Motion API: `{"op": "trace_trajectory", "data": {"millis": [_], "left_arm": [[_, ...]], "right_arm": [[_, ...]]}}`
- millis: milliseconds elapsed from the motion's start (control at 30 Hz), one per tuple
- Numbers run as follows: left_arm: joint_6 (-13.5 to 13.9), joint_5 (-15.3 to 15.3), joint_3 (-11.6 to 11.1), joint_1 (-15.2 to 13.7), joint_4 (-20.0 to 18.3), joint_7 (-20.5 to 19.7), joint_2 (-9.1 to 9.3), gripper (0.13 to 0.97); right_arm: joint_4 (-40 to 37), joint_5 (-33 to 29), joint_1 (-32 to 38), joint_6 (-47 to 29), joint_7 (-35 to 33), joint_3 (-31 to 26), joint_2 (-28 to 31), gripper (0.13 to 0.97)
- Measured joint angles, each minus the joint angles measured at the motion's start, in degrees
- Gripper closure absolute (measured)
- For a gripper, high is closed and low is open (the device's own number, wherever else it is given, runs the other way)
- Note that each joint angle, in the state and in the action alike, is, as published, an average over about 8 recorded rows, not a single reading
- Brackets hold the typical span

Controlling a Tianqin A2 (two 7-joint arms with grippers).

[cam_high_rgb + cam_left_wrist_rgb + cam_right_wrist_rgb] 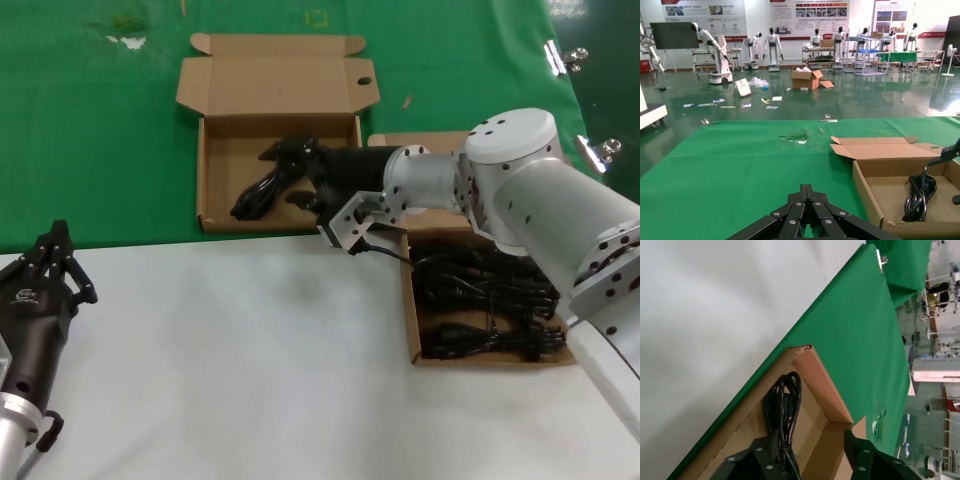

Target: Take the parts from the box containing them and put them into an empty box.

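Item 1: right pincer (pixel 292 176) reaches into far box (pixel 222 170), fingers partly open, cord bundle (pixel 262 193) probably just let go, lying on floor.
Item 2: near box (pixel 412 318), more cords (pixel 487 300) inside, awaiting transfer.
Item 3: I keep left pincer (pixel 57 254) parked above bench (pixel 230 350), fingers closed, empty.

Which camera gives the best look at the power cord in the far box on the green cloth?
The head view: it shows most of the power cord, lying in the far box under the right gripper. The left wrist view shows it end-on and foreshortened; the right wrist view shows only one looped end, the rest hidden behind the gripper.
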Motion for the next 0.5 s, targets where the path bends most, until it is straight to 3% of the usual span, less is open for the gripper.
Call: {"op": "trace_trajectory", "data": {"millis": [500], "left_arm": [[0.0,0.0,0.0,0.0,0.0,0.0,0.0,0.957]], "right_arm": [[-1.1,-0.5,0.4,-3.1,-4.1,11.3,1.8,0.405]]}}
